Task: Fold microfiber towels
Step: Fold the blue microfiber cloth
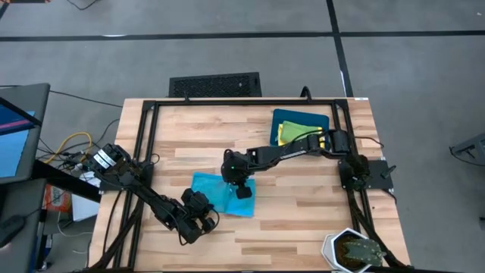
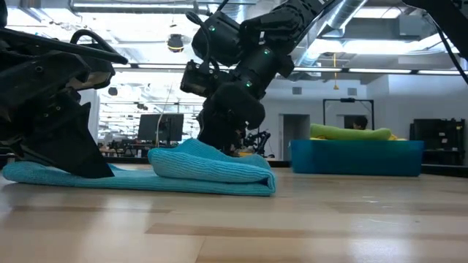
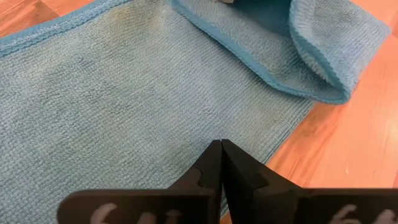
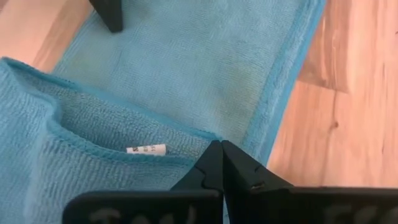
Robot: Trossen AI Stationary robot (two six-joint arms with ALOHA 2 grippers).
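A light blue microfiber towel point(image 1: 212, 193) lies on the wooden table, near its middle. One side of it is folded over into a raised roll point(image 2: 212, 172). My left gripper point(image 3: 221, 144) is shut, with its tip on the towel's flat part at the near left. Over the folded part my right gripper point(image 4: 221, 144) slants down, barely open at the cloth; a white label point(image 4: 146, 149) shows beside it. More towels, yellow and green point(image 1: 288, 130), lie in the teal bin at the far right. My left gripper presses its shut fingertips point(image 4: 109, 15) down on the flat single layer point(image 3: 186, 118) of the towel, close to its near edge. It slants down from the table's near left. The cloth under it lies flat on the wood. My right gripper has its two fingertips barely open at the hemmed edge of the folded-over layer point(image 4: 199, 134). It comes slanting down from the table's right. That layer rises a little off the layer below, while the remainder of the towel stays on the table.
The teal bin point(image 1: 303, 115) stands at the far right of the table, also seen in the low view point(image 2: 358, 157). Black frame rails point(image 1: 144, 136) run along the table's edges. A white bowl with something dark green point(image 1: 352, 250) sits at the near right corner.
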